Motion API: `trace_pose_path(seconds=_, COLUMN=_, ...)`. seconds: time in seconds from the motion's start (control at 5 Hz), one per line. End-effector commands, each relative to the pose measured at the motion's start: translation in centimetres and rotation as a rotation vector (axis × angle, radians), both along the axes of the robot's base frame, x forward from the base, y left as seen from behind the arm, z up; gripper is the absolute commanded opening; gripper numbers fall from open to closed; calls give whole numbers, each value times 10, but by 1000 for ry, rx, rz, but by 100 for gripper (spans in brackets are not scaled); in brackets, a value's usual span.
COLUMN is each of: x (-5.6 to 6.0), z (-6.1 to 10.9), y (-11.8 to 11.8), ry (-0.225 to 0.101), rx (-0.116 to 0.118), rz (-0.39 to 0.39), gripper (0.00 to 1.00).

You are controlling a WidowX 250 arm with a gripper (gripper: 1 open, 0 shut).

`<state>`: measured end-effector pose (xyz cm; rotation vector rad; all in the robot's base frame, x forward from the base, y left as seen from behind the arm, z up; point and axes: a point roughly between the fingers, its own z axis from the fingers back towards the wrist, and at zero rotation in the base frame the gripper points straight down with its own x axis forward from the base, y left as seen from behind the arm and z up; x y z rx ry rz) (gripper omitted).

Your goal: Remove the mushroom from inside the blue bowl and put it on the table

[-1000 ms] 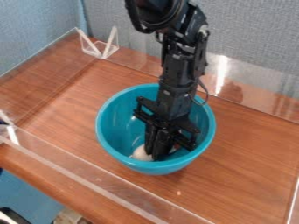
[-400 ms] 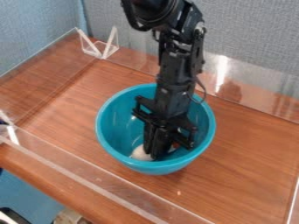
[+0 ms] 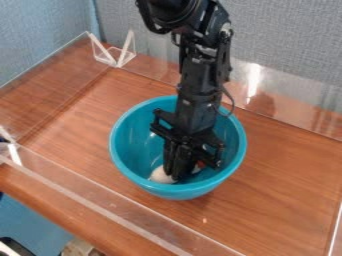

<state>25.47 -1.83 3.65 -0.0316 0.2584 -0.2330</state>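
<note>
Camera: polished wooden table [image 3: 274, 200]; grey textured wall [image 3: 287, 35] behind.

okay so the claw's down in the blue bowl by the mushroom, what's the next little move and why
Probably a slight lift straight up: the claw looks shut, low inside the blue bowl, right at the mushroom. Its arm hides any grip, so a small rise should test it.
</note>
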Motion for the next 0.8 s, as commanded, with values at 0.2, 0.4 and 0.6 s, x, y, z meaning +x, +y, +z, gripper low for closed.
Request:
trace_pose_path(seconds=0.2, x=11, z=25, y=7, ry=-90, rx=-10, rz=3, gripper=0)
trace_pose_path(seconds=0.4, x=12, z=27, y=8, ry=-92, rx=-13, rz=6, gripper=0)
trace_pose_path(seconds=0.6, x=12, z=37, y=10, ry=-105, rx=-16, rz=6, gripper=0)
